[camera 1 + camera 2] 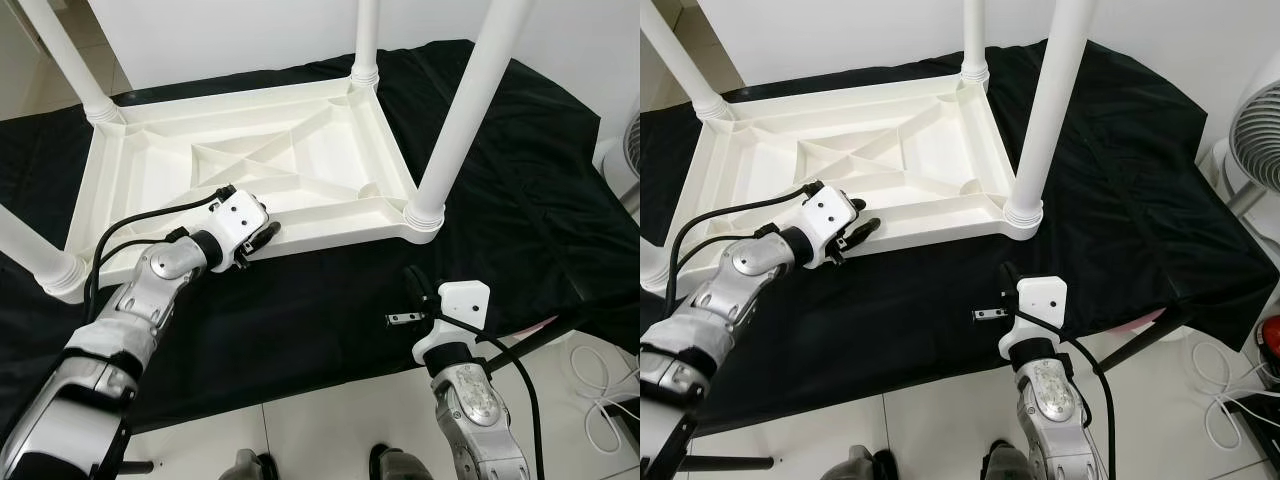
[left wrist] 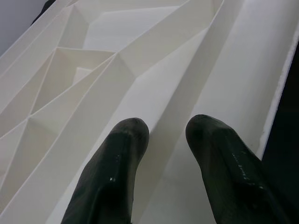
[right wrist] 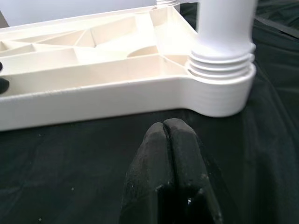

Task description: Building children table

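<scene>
right tool (image 1: 412, 285): black fingers pressed together, empty, over the black cloth (image 1: 330, 310), near the table's closest leg (image 1: 462, 110) | left tool (image 2: 166, 140): fingers parted, moving at the near rim, gripping nothing | white plastic children's table (image 1: 250, 165): upside down on the cloth, legs pointing up

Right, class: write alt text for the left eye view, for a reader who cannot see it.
A white plastic children's table lies upside down on a black cloth, all four legs fitted and pointing up. The left gripper moves open at its near rim; the right gripper hovers shut over the cloth near the nearest leg.
</scene>
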Robot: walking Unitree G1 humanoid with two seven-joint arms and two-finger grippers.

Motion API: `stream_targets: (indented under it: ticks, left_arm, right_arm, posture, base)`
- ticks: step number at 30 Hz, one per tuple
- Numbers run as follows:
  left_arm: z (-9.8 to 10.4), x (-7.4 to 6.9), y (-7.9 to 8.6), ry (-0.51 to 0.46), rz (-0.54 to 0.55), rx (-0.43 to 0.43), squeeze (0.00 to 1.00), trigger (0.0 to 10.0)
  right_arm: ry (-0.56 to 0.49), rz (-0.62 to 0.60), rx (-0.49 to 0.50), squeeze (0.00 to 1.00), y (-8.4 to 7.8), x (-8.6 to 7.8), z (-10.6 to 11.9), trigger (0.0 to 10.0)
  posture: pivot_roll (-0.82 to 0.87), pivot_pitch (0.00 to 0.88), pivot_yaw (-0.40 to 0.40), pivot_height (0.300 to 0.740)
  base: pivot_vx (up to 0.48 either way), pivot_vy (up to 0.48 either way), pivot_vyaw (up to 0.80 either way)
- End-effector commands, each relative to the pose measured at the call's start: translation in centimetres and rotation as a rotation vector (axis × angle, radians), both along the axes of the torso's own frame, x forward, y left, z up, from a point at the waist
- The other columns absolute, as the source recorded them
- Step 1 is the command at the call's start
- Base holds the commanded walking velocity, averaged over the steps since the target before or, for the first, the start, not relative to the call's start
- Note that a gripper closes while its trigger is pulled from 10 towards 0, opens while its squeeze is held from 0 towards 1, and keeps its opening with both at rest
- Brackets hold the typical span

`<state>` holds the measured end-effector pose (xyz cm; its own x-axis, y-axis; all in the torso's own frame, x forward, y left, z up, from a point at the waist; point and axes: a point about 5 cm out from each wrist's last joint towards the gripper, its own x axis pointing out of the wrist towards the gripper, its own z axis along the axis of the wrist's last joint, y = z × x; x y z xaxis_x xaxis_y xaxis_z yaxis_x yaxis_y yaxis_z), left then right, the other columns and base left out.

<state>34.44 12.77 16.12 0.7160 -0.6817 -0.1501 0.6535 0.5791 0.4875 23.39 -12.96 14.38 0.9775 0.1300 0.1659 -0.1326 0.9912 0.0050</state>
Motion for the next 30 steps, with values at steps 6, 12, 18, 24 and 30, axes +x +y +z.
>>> stream_targets:
  ticks: [6,12,18,24,30]
  left_arm:
    - [-2.9,-5.2,-3.4,0.399,-0.642,0.098,0.00,10.0]
    - [-1.9,-4.8,-4.2,0.372,-0.609,0.028,0.00,10.0]
    - [2.8,-0.6,-3.3,0.182,-0.250,-0.213,0.00,10.0]
    - [4.5,0.0,-2.8,0.112,-0.104,-0.330,0.00,10.0]
    - [4.8,-0.5,-2.1,0.102,-0.050,-0.398,0.00,10.0]
  right_arm:
    - [-0.020,-0.009,0.003,0.00,0.2,0.8,-0.1,10.0]
    - [-0.034,-0.009,0.006,0.00,0.3,1.4,0.0,10.0]
    - [-0.062,0.001,0.016,0.00,0.5,3.1,0.3,10.0]
    - [-0.078,0.003,0.012,0.00,0.3,4.2,0.6,10.0]
    - [-0.084,0.015,0.017,0.00,0.7,5.2,0.8,10.0]
  posture:
    - [-0.18,0.096,0.118,0.740]
    - [-0.17,0.061,0.115,0.740]
    - [-0.14,0.000,0.089,0.740]
    - [-0.11,0.000,0.060,0.740]
    - [-0.07,0.000,0.013,0.740]
  base:
    - [0.000,0.000,0.00]
    - [0.000,0.000,0.00]
    - [0.000,0.000,0.00]
    - [0.000,0.000,0.00]
    - [0.000,0.000,0.00]
